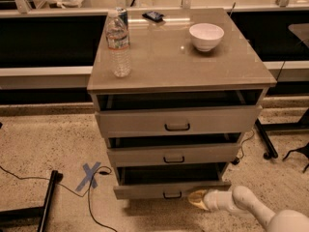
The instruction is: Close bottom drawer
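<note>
I saw a water bottle (119, 45) and a white bowl (206, 36) standing well apart on the cabinet top (174, 64), a small dark object (154, 16) near its back edge, and a blue tape cross (90, 175) on the floor (48, 139), left of the gripper (197, 198) at the cabinet's foot.

Approach space before the cabinet. All three drawers stand partly open; the bottom drawer (169, 190) shows the deepest gap behind its low front panel, beneath the middle drawer (174, 154) and top drawer (176, 122). The gripper (195, 198) lies low at the panel's right end, right against it or just short of it. Bare speckled floor (154, 219) lies before the panel's centre and left. Farther left, a blue tape cross (90, 176), a thin black cable (88, 207) and a black stand leg (46, 208) occupy the floor. At right, a black wheeled leg (263, 137) stands near the cabinet's side.
</note>
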You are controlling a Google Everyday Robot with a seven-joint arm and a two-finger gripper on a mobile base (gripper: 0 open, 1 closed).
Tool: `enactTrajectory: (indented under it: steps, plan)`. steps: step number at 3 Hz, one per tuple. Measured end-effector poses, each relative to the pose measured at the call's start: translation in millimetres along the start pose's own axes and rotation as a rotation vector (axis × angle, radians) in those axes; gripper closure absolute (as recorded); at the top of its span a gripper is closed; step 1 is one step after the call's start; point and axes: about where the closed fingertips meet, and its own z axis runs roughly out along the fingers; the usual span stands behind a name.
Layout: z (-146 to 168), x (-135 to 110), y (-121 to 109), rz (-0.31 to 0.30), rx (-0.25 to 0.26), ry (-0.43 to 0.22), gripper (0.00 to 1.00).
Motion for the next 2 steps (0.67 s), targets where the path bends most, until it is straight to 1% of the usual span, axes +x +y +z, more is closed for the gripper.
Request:
enactTrajectory:
  steps: [1,2]
  plan:
    - [15.4,2.6,-47.7,0.016,0.092,0.031,1.0]
    - [17.4,3.4,-53.3,0.017,0.101,0.035,1.0]
